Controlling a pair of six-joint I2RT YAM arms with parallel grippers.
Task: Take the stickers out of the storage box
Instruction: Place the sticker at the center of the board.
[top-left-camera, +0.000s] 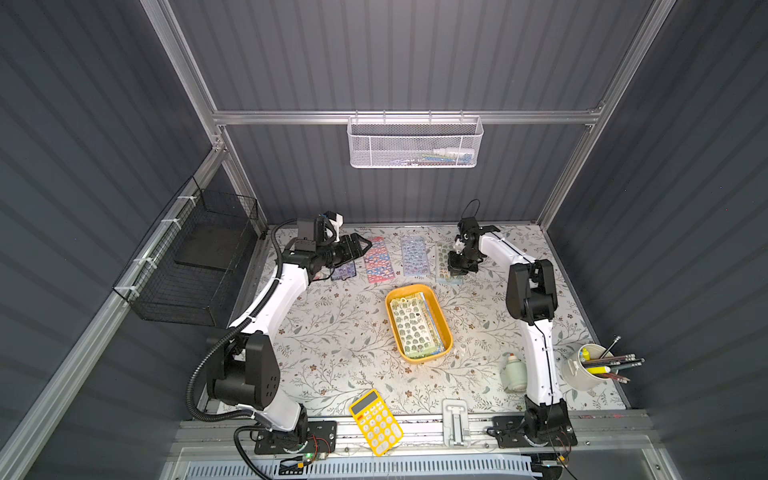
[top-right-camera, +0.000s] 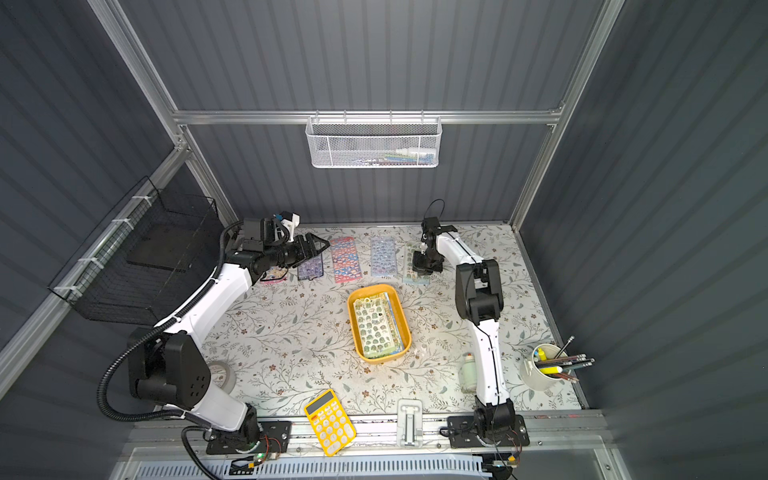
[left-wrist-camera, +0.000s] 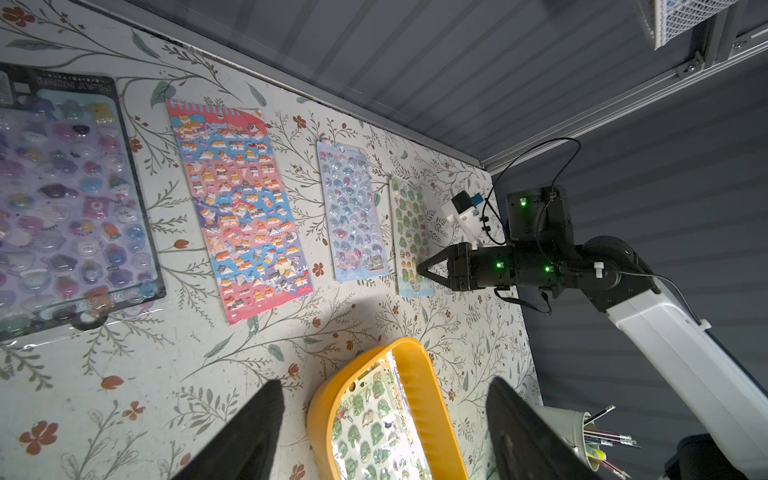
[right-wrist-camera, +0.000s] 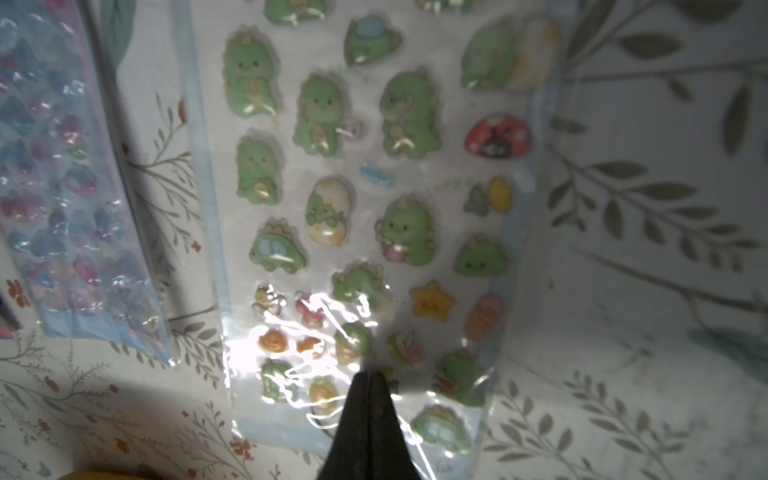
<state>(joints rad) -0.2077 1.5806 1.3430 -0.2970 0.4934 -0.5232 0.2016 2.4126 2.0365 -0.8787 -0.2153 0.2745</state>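
Stickers (top-left-camera: 411, 322), glossy cartoon sheets, stacked in shallow mustard-yellow plastic storage box (top-left-camera: 419, 360) mid-table, long axis near-to-far. Right gripper (right-wrist-camera: 370, 376) nearer, pinched closed, tips on green dinosaur sheet (right-wrist-camera: 374, 166); left gripper (top-left-camera: 368, 246) spread wide, empty.

White link shells, black joints. A ribbed black hose runs along the left arm (top-left-camera: 286, 291); a thin black cable along the right arm (top-left-camera: 538, 357). The right pincer (left-wrist-camera: 421, 269) is black, triangular-fingered.
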